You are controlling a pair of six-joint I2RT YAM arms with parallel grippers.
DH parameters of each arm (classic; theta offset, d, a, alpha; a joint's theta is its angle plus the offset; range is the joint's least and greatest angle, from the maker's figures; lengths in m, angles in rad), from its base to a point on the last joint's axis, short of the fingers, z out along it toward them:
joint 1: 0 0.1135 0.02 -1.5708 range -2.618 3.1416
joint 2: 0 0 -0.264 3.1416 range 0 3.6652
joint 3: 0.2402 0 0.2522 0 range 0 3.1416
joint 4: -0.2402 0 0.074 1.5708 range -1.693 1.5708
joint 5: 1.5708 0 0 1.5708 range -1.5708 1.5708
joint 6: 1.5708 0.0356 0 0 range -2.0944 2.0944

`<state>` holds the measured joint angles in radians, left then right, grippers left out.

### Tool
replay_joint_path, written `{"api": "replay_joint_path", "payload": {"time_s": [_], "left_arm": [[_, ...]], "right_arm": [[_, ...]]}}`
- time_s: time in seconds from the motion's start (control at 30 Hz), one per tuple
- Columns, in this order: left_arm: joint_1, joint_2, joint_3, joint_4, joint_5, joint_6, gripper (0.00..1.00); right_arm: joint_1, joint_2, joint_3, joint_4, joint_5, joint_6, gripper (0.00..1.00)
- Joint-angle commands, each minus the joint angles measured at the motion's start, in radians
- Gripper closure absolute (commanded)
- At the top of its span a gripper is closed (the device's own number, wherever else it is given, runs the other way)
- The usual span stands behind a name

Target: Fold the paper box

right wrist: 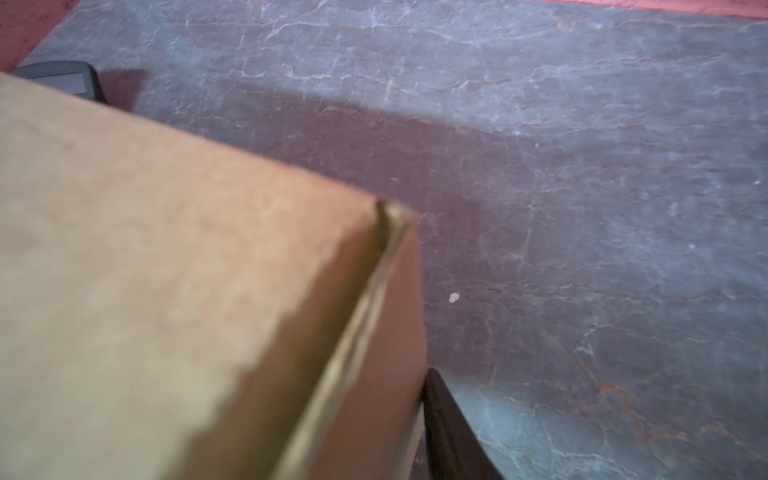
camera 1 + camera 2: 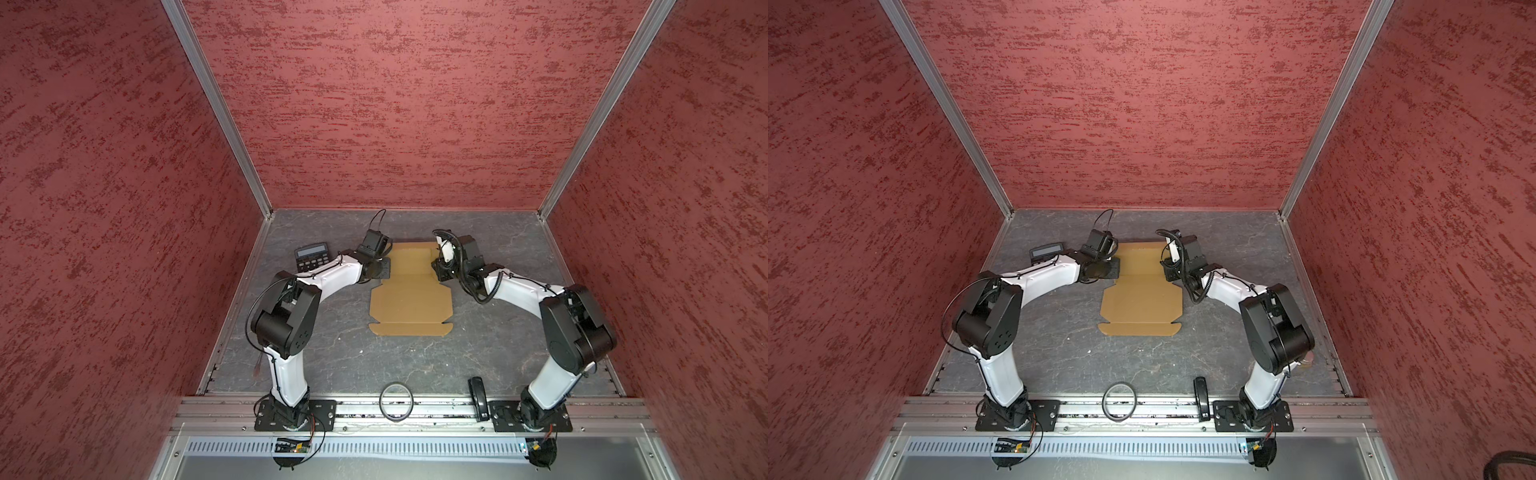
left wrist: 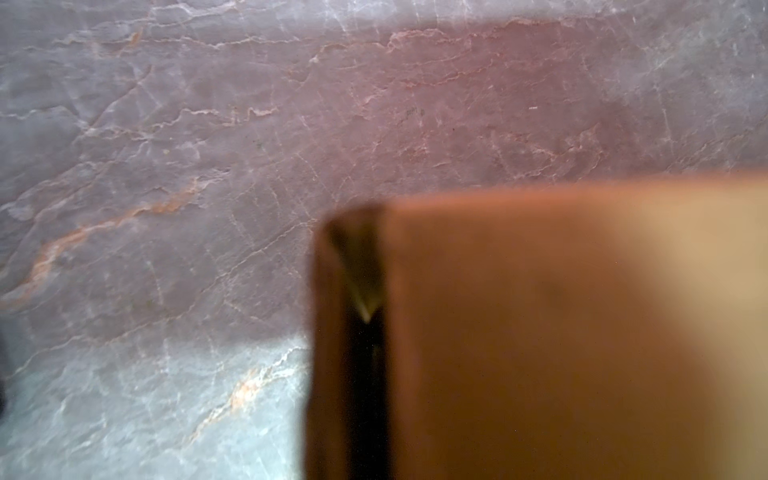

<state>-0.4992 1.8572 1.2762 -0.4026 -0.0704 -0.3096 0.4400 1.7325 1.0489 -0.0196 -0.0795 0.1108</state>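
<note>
The paper box [image 2: 409,307] [image 2: 1142,303] is a partly folded tan die-cut sheet in the middle of the table, seen in both top views. My left gripper [image 2: 384,268] [image 2: 1115,268] is at the far left flap of the sheet. In the left wrist view the folded cardboard [image 3: 561,332] fills the jaw area and hides the fingers. My right gripper [image 2: 436,270] [image 2: 1165,266] is at the far right flap. In the right wrist view one dark finger [image 1: 449,432] lies against the raised flap's [image 1: 166,270] outer face, and the cardboard hides the other finger.
A dark calculator [image 2: 312,255] [image 2: 1045,251] [image 1: 62,79] lies just left of the left arm's wrist. A black ring [image 2: 395,402] and a black oblong object [image 2: 478,397] sit on the front rail. Red walls enclose three sides of the table.
</note>
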Motion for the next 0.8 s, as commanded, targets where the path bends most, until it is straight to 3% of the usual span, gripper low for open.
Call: {"api": "replay_joint_path", "payload": {"time_s": [0.0, 0.4, 0.77], "left_arm": [[-0.05, 0.01, 0.045, -0.027, 0.034, -0.049, 0.98], [-0.079, 0.035, 0.1, -0.111, -0.003, -0.139, 0.96], [-0.068, 0.043, 0.132, -0.139, -0.011, -0.14, 0.96]], "right_arm": [[0.034, 0.024, 0.041, 0.018, 0.029, 0.022, 0.69], [0.07, 0.055, 0.087, -0.011, 0.16, 0.059, 0.78], [0.098, 0.113, 0.143, -0.068, 0.225, 0.033, 0.87]]}}
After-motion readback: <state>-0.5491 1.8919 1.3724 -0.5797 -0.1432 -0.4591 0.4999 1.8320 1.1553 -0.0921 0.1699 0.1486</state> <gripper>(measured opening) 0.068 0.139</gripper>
